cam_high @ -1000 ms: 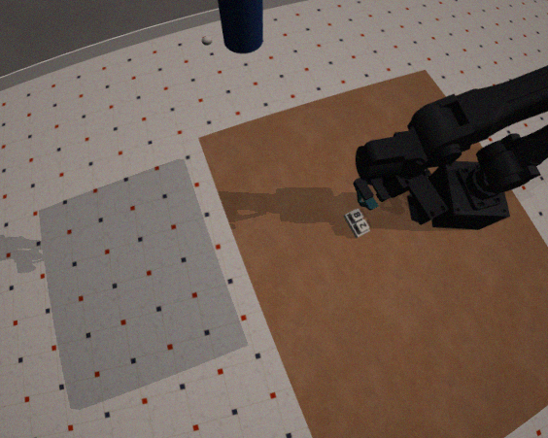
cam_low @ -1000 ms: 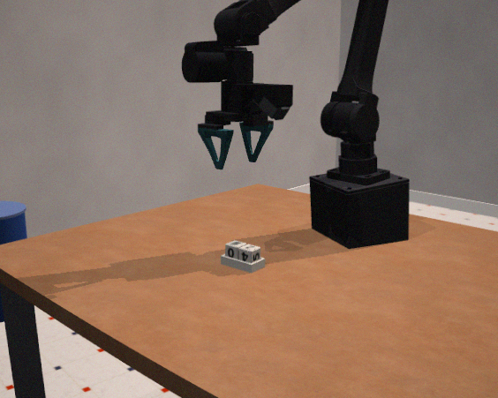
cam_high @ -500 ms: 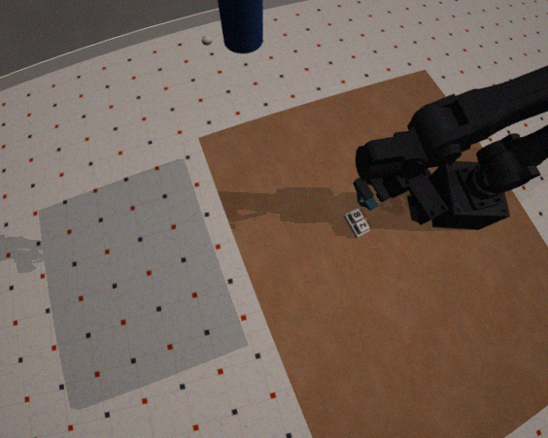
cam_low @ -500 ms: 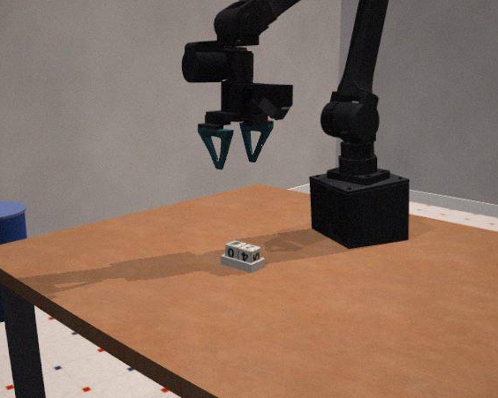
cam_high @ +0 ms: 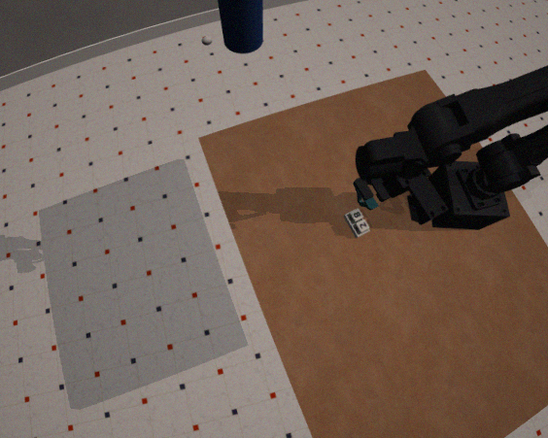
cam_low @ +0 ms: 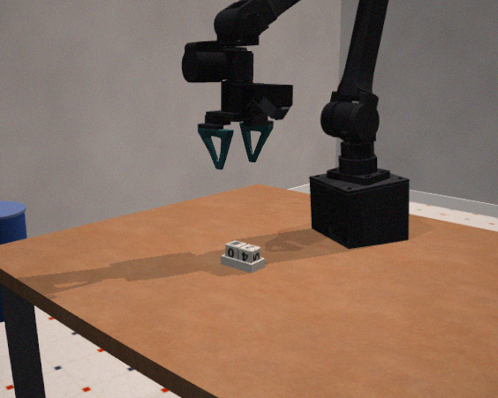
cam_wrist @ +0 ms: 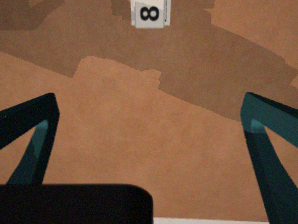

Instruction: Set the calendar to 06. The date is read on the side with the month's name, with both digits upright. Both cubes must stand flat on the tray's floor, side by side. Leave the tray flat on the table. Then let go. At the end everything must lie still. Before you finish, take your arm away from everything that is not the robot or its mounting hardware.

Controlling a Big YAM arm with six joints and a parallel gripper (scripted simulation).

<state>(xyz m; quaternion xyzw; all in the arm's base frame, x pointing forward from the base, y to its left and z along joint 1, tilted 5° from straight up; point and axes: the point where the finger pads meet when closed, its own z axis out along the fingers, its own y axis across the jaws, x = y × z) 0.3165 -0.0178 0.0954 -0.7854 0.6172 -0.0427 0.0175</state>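
Observation:
The tray [cam_low: 242, 264] [cam_wrist: 168, 6] lies flat on the table with two white cubes in it, side by side. In the exterior view, the left cube [cam_low: 235, 252] [cam_high: 356, 215] [cam_wrist: 150, 14] shows an upright 0 on its near side and has 8 on top. The right cube [cam_low: 248, 254] [cam_high: 361, 226] shows an upside-down 4 on its near side, an upside-down 5 on its end, and has 2 on top. No month name is legible. My gripper [cam_low: 236, 164] [cam_wrist: 149, 103] is open and empty, high above the table. In the wrist view the tray is ahead of the fingertips, partly cut off.
The robot's base [cam_high: 474, 214] [cam_low: 356, 216] stands on the brown table [cam_high: 396, 311] [cam_low: 360, 318], right of the tray. A blue bin [cam_high: 242, 18] [cam_low: 3, 225] stands on the floor beyond the table. A small pale ball [cam_high: 206, 40] lies beside the bin.

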